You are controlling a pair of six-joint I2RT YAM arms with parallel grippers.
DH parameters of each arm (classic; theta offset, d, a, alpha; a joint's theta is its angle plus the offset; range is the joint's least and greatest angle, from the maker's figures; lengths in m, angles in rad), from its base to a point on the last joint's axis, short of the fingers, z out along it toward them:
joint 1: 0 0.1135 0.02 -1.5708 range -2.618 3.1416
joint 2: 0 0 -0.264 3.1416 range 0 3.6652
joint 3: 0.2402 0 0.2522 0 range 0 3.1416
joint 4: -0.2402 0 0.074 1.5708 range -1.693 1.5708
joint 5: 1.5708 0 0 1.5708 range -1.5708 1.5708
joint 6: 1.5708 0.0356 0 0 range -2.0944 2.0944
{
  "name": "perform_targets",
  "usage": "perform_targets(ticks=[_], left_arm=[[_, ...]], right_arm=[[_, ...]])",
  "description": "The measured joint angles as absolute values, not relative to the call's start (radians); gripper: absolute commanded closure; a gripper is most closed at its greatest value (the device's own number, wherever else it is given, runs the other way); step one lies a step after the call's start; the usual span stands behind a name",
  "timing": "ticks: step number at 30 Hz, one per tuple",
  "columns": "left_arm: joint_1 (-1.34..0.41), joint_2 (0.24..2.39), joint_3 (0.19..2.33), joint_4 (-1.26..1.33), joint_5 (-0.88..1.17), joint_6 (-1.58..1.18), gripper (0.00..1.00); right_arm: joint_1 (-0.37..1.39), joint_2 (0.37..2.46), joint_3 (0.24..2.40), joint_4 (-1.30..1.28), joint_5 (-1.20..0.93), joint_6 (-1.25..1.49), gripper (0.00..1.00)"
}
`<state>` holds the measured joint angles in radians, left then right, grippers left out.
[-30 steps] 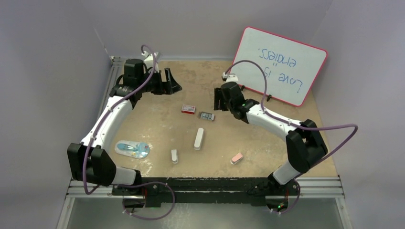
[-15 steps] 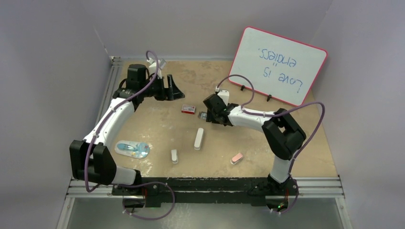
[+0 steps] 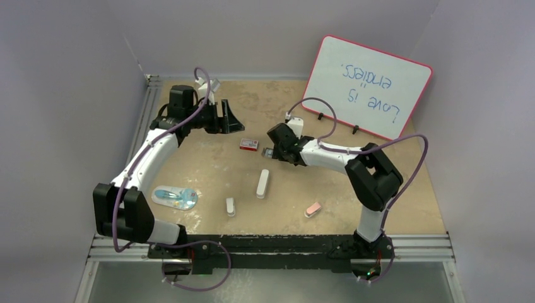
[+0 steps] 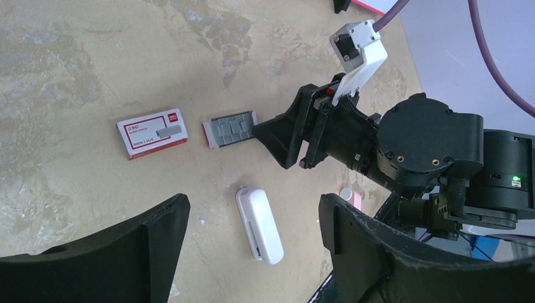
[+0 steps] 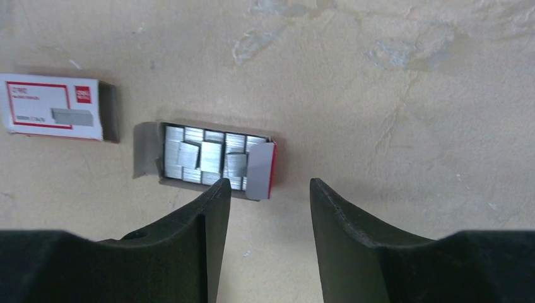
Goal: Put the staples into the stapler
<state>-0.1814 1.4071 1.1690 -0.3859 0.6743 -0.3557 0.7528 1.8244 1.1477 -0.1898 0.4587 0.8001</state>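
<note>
Staples: silvery strips in an open tray on the table, beside the red-and-white sleeve.
Right gripper: fingers spread, empty, tips straddling the tray's flap end; contact unclear.
Left gripper: spread wide, empty, well apart from the staples.

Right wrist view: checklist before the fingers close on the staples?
1. Staples exposed in their tray: ok.
2. Right gripper open, nothing held: ok.
3. Its fingers straddle a strip: not ok, the gap is over the tray's right end flap.
4. Finger height above the strips: cannot tell.
5. Box sleeve apart from the tray: ok.
6. Left gripper open, away from the tray: ok.
</note>
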Motion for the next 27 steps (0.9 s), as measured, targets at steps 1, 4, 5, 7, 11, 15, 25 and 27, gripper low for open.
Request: perform_targets(ticks=[1, 4, 5, 7, 11, 15, 25, 27], left_arm=[[-0.181, 1.407, 1.169, -0.386, 0.674, -0.356, 0.25], [-0.181, 1.411, 1.169, -0.386, 0.674, -0.356, 0.25], [-0.181, 1.412, 1.169, -0.386, 0.674, -0.356, 0.25], [-0.181, 1.414, 1.169, -0.387, 0.674, -0.356, 0.26], [-0.181, 1.417, 1.169, -0.387, 0.674, -0.356, 0.26], [-0.181, 1.418, 1.169, -0.388, 0.674, -0.356, 0.26], [-0.181, 1.423, 1.169, -0.390, 0.674, -0.356, 0.27], [-0.181, 1.423, 1.169, -0.390, 0.673, -0.356, 0.27]], right_arm=[[0.753, 1.827, 1.153, -0.184, 0.459, 0.800, 0.48], [0.753, 1.840, 1.169, -0.176, 0.460, 0.800, 0.48], [0.753, 1.847, 1.175, -0.174, 0.461, 0.800, 0.48], [0.753, 1.858, 1.180, -0.174, 0.462, 0.800, 0.49], [0.753, 1.877, 1.185, -0.190, 0.466, 0.798, 0.52], [0.753, 1.878, 1.187, -0.199, 0.479, 0.796, 0.59], [0.754, 1.878, 1.188, -0.238, 0.498, 0.796, 0.72], [0.754, 1.878, 1.188, -0.244, 0.507, 0.796, 0.77]])
